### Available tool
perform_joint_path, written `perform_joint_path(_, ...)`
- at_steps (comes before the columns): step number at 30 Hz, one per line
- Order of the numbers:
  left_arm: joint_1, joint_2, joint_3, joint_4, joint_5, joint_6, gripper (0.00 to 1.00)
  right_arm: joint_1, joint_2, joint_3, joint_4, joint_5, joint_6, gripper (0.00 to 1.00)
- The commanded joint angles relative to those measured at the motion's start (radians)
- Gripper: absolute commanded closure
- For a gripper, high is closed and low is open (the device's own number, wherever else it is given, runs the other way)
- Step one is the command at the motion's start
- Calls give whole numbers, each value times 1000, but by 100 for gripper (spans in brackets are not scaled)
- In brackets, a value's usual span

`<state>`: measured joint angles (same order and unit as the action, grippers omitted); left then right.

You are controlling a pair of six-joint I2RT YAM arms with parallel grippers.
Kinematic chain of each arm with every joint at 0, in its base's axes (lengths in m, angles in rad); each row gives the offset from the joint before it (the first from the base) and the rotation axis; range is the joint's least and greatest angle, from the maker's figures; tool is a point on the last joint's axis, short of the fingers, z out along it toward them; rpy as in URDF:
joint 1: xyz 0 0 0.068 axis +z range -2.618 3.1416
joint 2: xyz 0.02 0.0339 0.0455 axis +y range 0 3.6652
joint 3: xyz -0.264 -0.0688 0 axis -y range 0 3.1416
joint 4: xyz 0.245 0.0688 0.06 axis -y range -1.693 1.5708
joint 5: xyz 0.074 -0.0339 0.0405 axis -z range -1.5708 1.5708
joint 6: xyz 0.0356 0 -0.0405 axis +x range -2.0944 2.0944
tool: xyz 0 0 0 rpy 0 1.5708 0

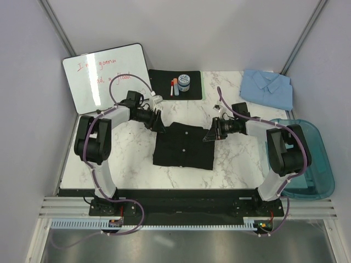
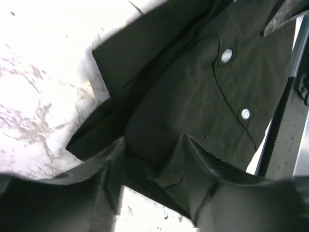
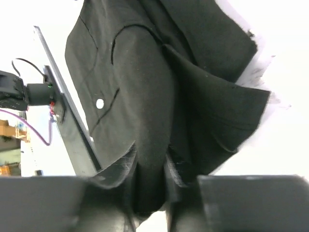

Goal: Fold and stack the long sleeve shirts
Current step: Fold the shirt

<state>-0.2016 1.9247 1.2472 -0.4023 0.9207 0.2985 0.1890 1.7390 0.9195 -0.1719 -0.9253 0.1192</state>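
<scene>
- While the two arms are reaching in from the bottom of the top view, the black shirt (image 1: 184, 147) is lying folded in the middle of the frame. It is resting on the white table (image 1: 131, 164), between the arms.
- The left gripper (image 1: 159, 126) is sitting at the upper left corner of the black shirt.
- Up close in the left wrist view, its fingers (image 2: 96, 193) are standing apart, and black cloth is filling the gap between them. I cannot tell if they are squeezing the cloth or not.
- Two white buttons (image 2: 226, 55) are showing on the cloth in the upper right of that view.
- The right gripper (image 1: 209, 135) is touching the upper right edge of the black shirt.
- Up close in the right wrist view, its fingers (image 3: 116, 193) are pinching a bunched fold of the black cloth tight between them.
- A see-through blue bin (image 1: 315, 164) is sitting at the lower right of the top view, just beside the right arm.
- Farther back, a whiteboard (image 1: 107, 90) with red writing is lying in the upper left.
- A black mat (image 1: 160, 82) is lying at the top middle, and a jar (image 1: 184, 83) and a marker (image 1: 175, 87) are sitting on it.
- The light blue shirt (image 1: 267, 87) is lying folded in the upper right, well apart from the black shirt.
</scene>
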Motion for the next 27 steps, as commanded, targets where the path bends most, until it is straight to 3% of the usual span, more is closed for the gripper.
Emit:
perform_joint_path(1,1,-97,-31,-6,50,-50,56,21,-13,38,74,-84,78,83)
perform_joint_path(3,1,-130,-32,-29,46,-87,72,33,-12,38,117,-95,149,90)
perform_joint_path(5,2,-177,-28,-59,11,-107,80,43,-6,41,146,-113,228,99)
perform_joint_path(6,2,-191,-22,-73,-3,-137,88,46,14,50,153,-128,258,100)
perform_joint_path(9,2,-230,-18,-141,-39,-185,98,49,65,70,164,-149,350,100)
perform_joint_path(15,17,-168,-55,-144,-97,-265,98,49,255,176,80,-136,321,100)
perform_joint_path(20,63,-109,-65,-23,-134,-308,98,47,339,240,37,-122,290,93)
perform_joint_path(21,65,-81,-43,-23,-132,-300,93,47,346,242,32,-113,289,84)
perform_joint_path(23,65,-60,-26,-21,-123,-268,88,40,340,245,28,-118,277,80)
perform_joint_path(27,65,-46,-26,-6,-108,-274,84,32,312,291,-14,-113,249,60)
